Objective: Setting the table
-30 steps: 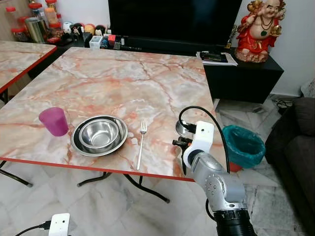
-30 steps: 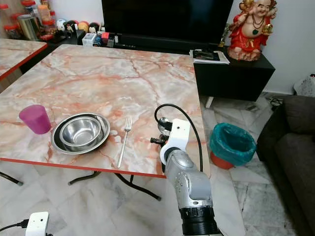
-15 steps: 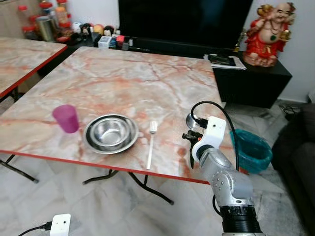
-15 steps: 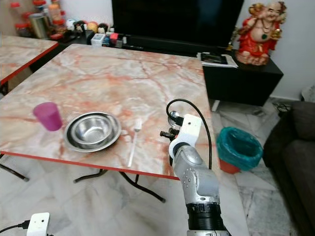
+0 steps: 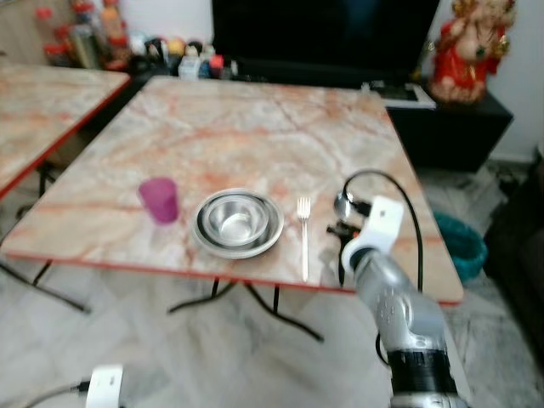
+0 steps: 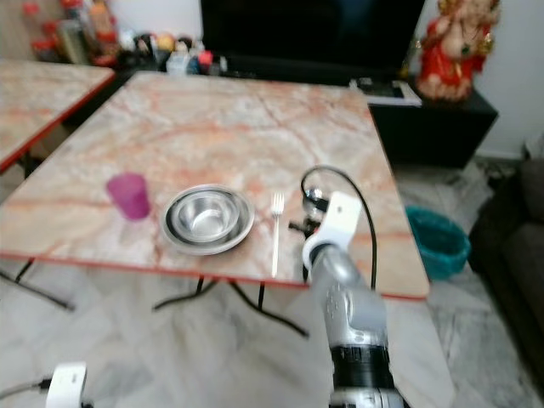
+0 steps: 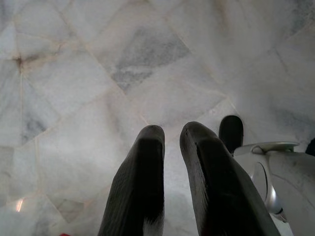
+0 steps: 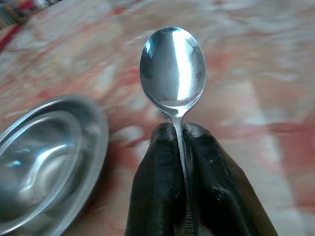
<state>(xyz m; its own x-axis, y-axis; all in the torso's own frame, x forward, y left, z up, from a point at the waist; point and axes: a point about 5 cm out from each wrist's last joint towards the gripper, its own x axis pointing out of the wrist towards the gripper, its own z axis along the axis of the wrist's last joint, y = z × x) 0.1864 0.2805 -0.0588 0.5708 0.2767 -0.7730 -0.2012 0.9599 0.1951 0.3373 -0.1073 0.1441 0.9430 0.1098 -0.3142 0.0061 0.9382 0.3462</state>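
A steel bowl (image 5: 239, 218) rests in a steel plate (image 5: 209, 242) near the front edge of the marble table (image 5: 255, 136). To its left stands a purple cup (image 5: 159, 200), to its right lies a fork (image 5: 303, 238). My right gripper (image 8: 179, 135) is shut on a spoon (image 8: 173, 69), held over the table's front right part, right of the fork; the spoon's bowl (image 5: 342, 204) points away from me. The steel bowl (image 8: 34, 157) lies to one side of the spoon. My left gripper (image 7: 170, 135) hangs low over the floor, fingers (image 7: 145, 162) nearly together with nothing between them.
A second marble table (image 5: 42, 110) stands at the left. Behind the table a black TV cabinet (image 5: 450, 119) carries a red statue (image 5: 467, 47) and small jars (image 5: 93, 38). A teal-lined bin (image 5: 463, 246) and a dark sofa (image 6: 523, 238) are on the right. Marble floor (image 5: 212, 357) lies in front.
The whole picture has shifted and shrunk: the camera has backed off and turned, and the view is blurred. The right gripper still holds the spoon right of the fork.
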